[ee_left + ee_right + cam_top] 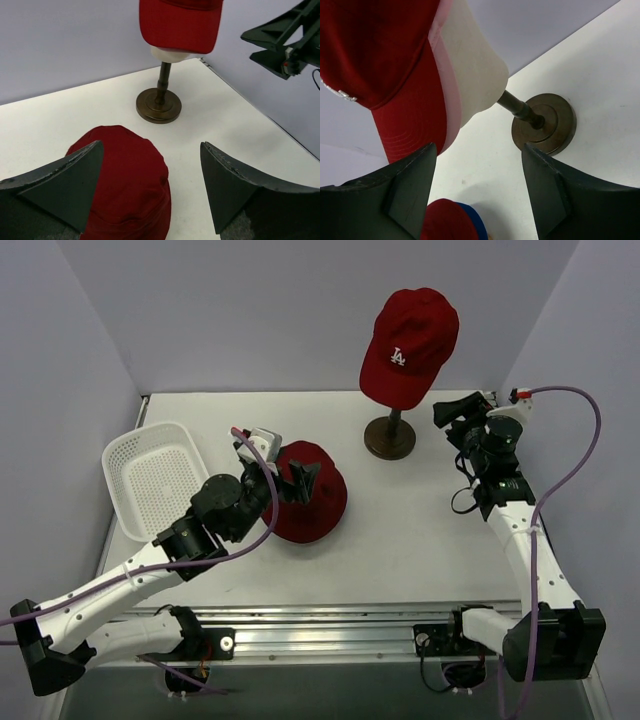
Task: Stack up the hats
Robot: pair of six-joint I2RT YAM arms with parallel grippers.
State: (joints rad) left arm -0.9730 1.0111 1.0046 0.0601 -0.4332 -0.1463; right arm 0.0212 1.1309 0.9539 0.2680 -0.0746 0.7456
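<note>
Overhead, left-wrist and right-wrist views of the table (420, 530). You see the red baseball cap (408, 335), white LA logo facing the camera, sitting on the cream mannequin head (470, 65), which is carried by a dark stand (390, 438) at the far centre of the table. In the right-wrist view a pink layer (442, 80) shows just under the red cap's brim, lying against the head; how much pink fabric there is you cannot tell. The dark red bucket hat (318, 508) lies flat on the table, near and to the left of the stand and well apart from it. A blue edge (476, 226) shows at its side in the right-wrist view, low against the table. The left gripper (300, 483) is over this hat with its jaws spread wide. In its own view the crown fills the space under the left finger (65, 182), while the right finger (235, 182) is over bare table. Whether either finger touches the fabric you cannot tell. The right gripper (455, 412) is held off the table at the far right, just right of the stand, pointing left toward it. Its jaws are likewise spread and hold nothing, and the stand's round base appears beyond the right finger's tip in its own view. The white mesh basket (155, 475) rests at the left edge of the table, beside the left arm.
</note>
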